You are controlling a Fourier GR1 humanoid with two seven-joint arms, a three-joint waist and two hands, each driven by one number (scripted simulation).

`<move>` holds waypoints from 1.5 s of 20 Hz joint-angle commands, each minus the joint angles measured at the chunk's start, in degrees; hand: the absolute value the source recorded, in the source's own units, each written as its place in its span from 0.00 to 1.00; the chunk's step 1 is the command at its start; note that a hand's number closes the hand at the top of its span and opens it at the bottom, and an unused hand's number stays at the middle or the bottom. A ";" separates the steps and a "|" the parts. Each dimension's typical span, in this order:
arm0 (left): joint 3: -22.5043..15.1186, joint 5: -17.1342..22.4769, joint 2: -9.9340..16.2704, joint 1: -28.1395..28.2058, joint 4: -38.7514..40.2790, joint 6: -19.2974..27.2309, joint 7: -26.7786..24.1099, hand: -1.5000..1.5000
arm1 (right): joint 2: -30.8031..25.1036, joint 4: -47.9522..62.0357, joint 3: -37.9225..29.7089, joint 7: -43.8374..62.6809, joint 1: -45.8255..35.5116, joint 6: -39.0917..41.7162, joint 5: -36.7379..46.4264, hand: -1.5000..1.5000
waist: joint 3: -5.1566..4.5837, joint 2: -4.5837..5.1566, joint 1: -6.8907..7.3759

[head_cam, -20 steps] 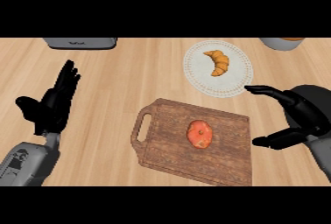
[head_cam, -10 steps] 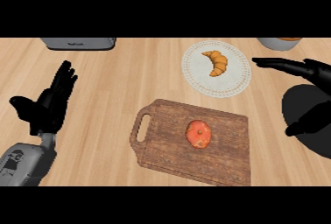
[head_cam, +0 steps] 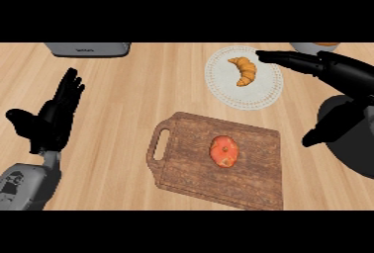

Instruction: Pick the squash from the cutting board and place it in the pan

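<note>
An orange-red squash lies in the middle of the brown wooden cutting board, which has a handle slot at its left end. Part of the dark pan shows at the right edge, partly behind my right hand. That hand is open and raised, with its fingers stretched left over the right rim of the white plate and its thumb hanging down toward the board's right end. It is well apart from the squash. My left hand rests open at the left, fingers up.
A croissant lies on the white plate behind the board. A grey appliance stands at the far left edge of the counter, and a round vessel shows at the far right.
My right hand has risen and swung away from the board's right side toward the plate, fingers now pointing left. The left hand and the squash have not moved.
</note>
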 commanded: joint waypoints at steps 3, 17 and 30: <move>0.51 -1.25 -1.99 2.66 2.05 -2.34 -4.85 0.50 | 7.21 -3.59 4.87 5.82 0.33 3.40 0.03 0.00 | 0.01 0.08 0.07; 3.45 -5.64 -5.15 1.52 0.48 -2.49 -0.30 0.50 | 15.27 -9.08 6.75 15.15 7.08 2.96 11.71 0.00 | 0.04 0.14 0.10; 5.16 -8.31 -7.10 7.23 -4.88 -4.67 -1.24 0.50 | 16.79 2.07 7.31 8.13 4.16 6.91 21.02 0.00 | 0.04 0.10 0.55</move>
